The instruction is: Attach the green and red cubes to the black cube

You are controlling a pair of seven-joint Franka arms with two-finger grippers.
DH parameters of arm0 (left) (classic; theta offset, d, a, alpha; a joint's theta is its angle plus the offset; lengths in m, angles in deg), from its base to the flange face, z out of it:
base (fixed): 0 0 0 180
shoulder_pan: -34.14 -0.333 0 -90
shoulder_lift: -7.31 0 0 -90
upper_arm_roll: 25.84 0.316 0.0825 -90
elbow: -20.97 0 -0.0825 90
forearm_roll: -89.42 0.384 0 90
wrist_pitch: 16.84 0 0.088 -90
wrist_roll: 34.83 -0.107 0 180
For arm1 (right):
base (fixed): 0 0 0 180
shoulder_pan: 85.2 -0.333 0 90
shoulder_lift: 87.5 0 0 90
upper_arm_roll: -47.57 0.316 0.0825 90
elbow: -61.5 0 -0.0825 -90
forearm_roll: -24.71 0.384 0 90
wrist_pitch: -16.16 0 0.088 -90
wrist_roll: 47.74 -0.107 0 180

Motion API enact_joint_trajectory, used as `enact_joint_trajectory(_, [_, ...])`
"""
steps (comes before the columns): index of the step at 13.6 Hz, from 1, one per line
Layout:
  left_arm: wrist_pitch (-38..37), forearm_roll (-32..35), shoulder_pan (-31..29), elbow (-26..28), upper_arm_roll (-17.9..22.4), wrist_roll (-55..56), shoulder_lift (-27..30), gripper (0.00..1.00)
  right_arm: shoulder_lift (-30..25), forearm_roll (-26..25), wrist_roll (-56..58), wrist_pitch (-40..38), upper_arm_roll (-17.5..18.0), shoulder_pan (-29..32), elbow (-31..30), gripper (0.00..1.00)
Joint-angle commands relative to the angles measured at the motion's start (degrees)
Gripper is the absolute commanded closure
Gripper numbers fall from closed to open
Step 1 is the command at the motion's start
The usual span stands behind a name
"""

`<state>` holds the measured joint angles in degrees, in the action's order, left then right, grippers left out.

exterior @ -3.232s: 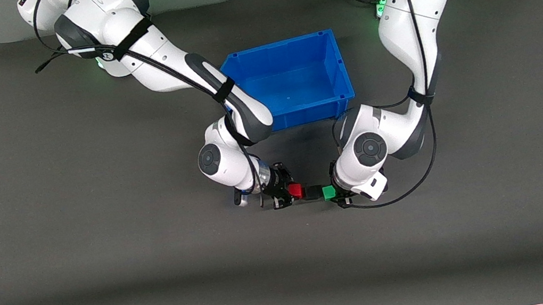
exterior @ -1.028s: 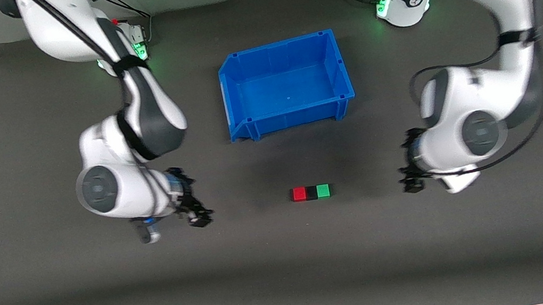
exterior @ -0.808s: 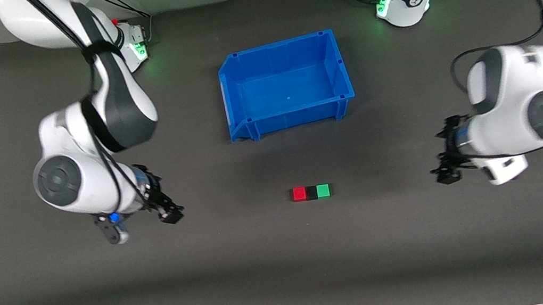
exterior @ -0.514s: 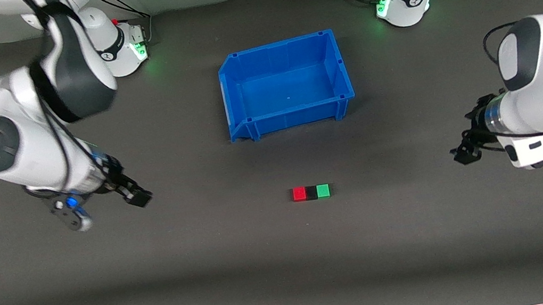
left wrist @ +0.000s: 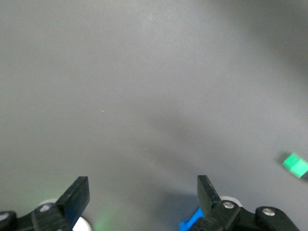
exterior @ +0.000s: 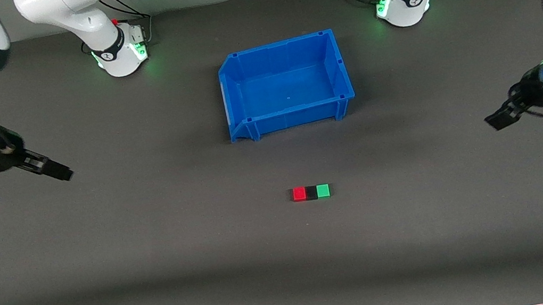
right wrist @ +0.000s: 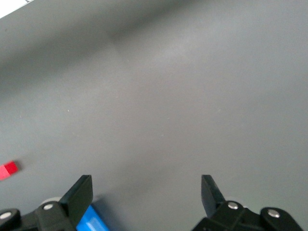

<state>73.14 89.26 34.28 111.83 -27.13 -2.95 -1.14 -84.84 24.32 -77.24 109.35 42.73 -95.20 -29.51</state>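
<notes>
Only the front view shows the black cube [exterior: 311, 193] between its neighbours.

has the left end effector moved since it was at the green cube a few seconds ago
Yes. The left end effector has drawn away from the green cube toward the left arm's end of the table, open and empty; the blue bin sits unmoved.
</notes>
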Motion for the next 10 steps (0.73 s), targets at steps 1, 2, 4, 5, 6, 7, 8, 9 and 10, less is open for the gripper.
enact_joint_trajectory(1, [-1.9, 0.6, -2.0, 0.4, -0.2, -13.8, 3.9, 0.00, -3.1, -1.3, 11.4, -1.0, 5.1, 8.1, -1.5, 0.00])
enact_joint_trajectory(2, [-2.5, 0.6, -3.7, 0.5, -0.3, -19.5, 4.9, 0.00, -3.6, -1.4, 15.5, -1.0, 4.9, 8.3, -1.5, 0.00])
enact_joint_trajectory(4, [-3.9, 0.3, -5.2, 0.5, -0.3, -31.7, 7.1, 0.00, -4.2, -1.4, 22.9, -1.0, 3.7, 8.2, -1.5, 0.00])
enact_joint_trajectory(5, [-3.9, 0.3, -5.2, 0.5, -0.2, -34.0, 7.6, 0.00, -4.1, -1.3, 25.7, -1.0, 3.2, 8.2, -1.4, 0.00])
enact_joint_trajectory(6, [-3.9, 0.4, -5.2, 0.5, -0.3, -35.0, 8.1, 0.00, -4.0, -1.3, 27.3, -0.8, 3.0, 8.3, -1.2, 0.00])
enact_joint_trajectory(7, [-3.7, 0.5, -5.0, 0.4, -0.6, -35.3, 8.4, 0.00, -3.9, -1.3, 27.5, -0.7, 2.7, 8.2, -1.3, 0.00])
enact_joint_trajectory(8, [-4.2, 0.4, -4.7, -0.2, -0.9, -37.3, 8.5, 0.00, -3.9, -1.3, 27.7, -0.7, 2.7, 8.2, -1.3, 0.00])
enact_joint_trajectory(9, [-4.9, 0.3, -4.5, -1.1, -1.2, -40.1, 8.5, 0.00, -3.7, -1.2, 28.4, -0.6, 2.6, 8.3, -1.3, 0.00])
enact_joint_trajectory(10, [-5.4, 0.3, -4.5, -2.2, -1.6, -41.7, 8.1, 0.00, -3.7, -1.0, 30.0, -0.7, 2.0, 8.3, -1.3, 0.00])
